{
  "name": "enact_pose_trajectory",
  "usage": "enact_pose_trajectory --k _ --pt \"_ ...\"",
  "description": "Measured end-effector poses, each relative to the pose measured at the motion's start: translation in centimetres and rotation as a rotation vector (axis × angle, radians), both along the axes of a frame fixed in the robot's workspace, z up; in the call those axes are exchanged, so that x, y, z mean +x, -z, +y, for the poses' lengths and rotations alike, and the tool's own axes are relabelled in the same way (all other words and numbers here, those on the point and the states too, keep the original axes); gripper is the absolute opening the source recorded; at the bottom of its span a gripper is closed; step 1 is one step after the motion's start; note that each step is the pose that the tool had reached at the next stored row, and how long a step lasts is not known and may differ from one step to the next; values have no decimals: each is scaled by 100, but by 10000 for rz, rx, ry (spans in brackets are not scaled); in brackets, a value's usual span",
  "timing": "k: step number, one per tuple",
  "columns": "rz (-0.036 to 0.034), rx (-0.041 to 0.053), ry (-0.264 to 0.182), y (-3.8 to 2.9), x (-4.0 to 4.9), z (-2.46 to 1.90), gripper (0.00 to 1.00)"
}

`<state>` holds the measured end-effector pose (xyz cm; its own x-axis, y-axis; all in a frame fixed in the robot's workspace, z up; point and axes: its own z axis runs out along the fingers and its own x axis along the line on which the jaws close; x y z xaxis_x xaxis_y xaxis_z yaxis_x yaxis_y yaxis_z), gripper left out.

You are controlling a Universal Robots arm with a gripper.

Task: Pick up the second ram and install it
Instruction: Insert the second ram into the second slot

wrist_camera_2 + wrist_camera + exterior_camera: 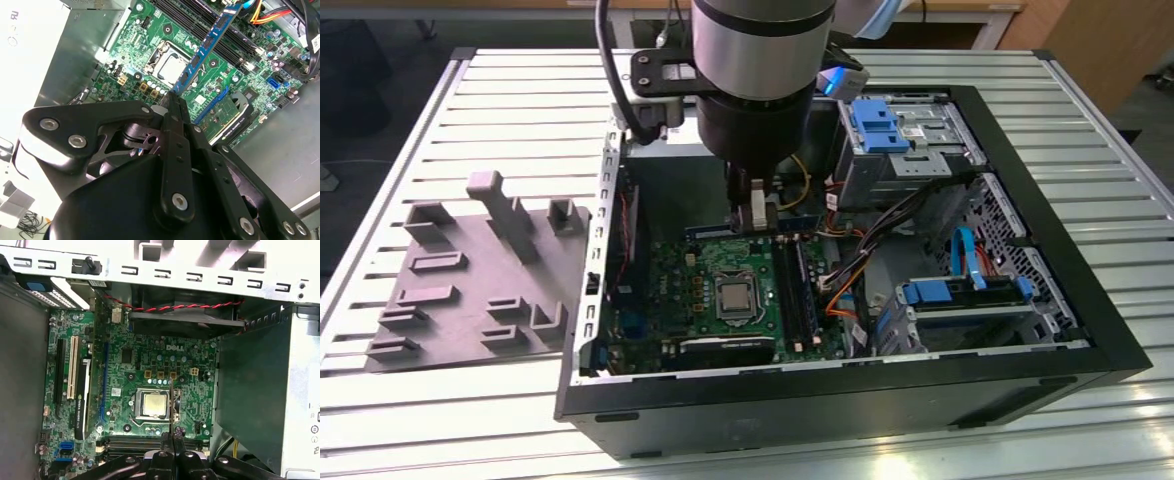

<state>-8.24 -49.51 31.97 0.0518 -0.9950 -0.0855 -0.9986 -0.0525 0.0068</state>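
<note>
Jaws stood pinched shut on the middle of the second ram [207,42], a blue stick with a row of black chips that reached out from the gripper [174,97] over the green motherboard [145,45]. The second wrist view gave the stick's flat face, slanting past the processor socket [170,62] toward the long black memory slots [200,15]; whether its far end touched them could not be told. An expansion card [225,117] lay beside it on the board.

In the first wrist view the same stick appeared edge-on, a thin line beside the socket, and beyond the board were the case fan [185,320] and a twisted red-and-black wire [175,306].

From the exterior view, the arm [754,60] reached down into the open computer case [854,400], its tip low over the board. A grey plastic block [474,280] with upright posts sat on the slatted table [400,420], just outside the case on the exterior view's left.
</note>
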Motion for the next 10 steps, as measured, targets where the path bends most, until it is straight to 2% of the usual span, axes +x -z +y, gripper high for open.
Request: enact_pose_trajectory --k 10 --pt "0 0 5 0 1 0 11"
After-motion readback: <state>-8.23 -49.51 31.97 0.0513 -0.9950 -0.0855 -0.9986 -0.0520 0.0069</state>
